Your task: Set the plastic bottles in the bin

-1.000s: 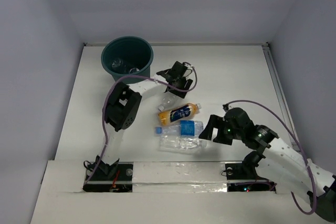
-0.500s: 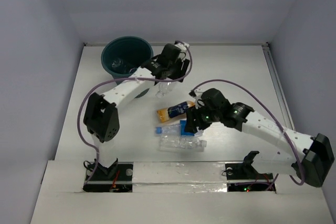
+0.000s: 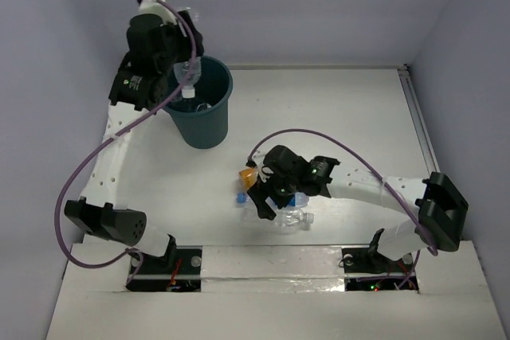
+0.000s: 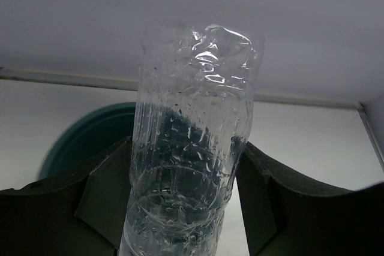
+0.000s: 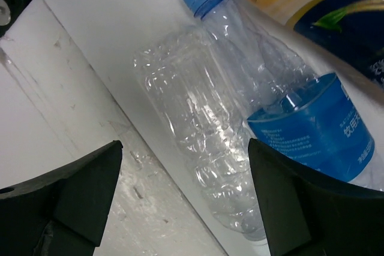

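My left gripper (image 3: 185, 76) is raised over the rim of the dark teal bin (image 3: 204, 127) at the back left. It is shut on a clear label-free plastic bottle (image 4: 191, 124), held cap down (image 3: 188, 93); the bin (image 4: 81, 142) shows behind it. My right gripper (image 5: 186, 202) hovers open low over three lying bottles near the table's front. A clear bottle (image 5: 192, 142) lies between its fingers. Beside that lie a blue-capped, blue-label bottle (image 5: 312, 130) and an orange bottle with a dark label (image 5: 336, 22). The top view shows the orange tip (image 3: 249, 177) and the clear bottle (image 3: 293, 219).
A raised white strip (image 5: 66, 118) runs along the table's near edge, just left of the clear bottle. Something pale lies inside the bin (image 3: 205, 106). Walls close the table at the back and both sides. Purple cables loop off both arms.
My left arm has swung up and left from the table beside the bin, carrying the clear bottle above the rim. My right arm has come forward and left over the lying bottles.
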